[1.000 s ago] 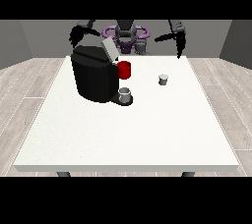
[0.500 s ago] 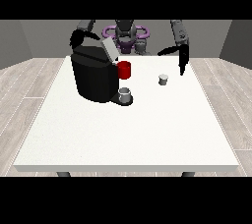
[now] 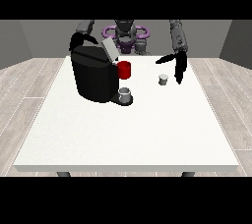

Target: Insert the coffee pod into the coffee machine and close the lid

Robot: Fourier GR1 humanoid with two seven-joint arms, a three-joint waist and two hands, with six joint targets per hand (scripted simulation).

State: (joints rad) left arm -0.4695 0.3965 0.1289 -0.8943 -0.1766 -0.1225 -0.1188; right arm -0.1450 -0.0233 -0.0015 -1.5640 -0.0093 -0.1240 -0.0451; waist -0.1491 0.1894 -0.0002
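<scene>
Lowered beside the coffee pod [image 3: 163,79] — hand at the view's right [image 3: 178,67].

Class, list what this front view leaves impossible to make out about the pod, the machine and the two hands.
- The hand at the view's left: mostly hidden behind the coffee machine; finger pose unreadable.
- The machine's pod slot: under the raised lid, its inside too small to make out.
- The coffee pod: too small to show which end is up.
- The hand at the view's right: how each finger is bent is unclear.
</scene>
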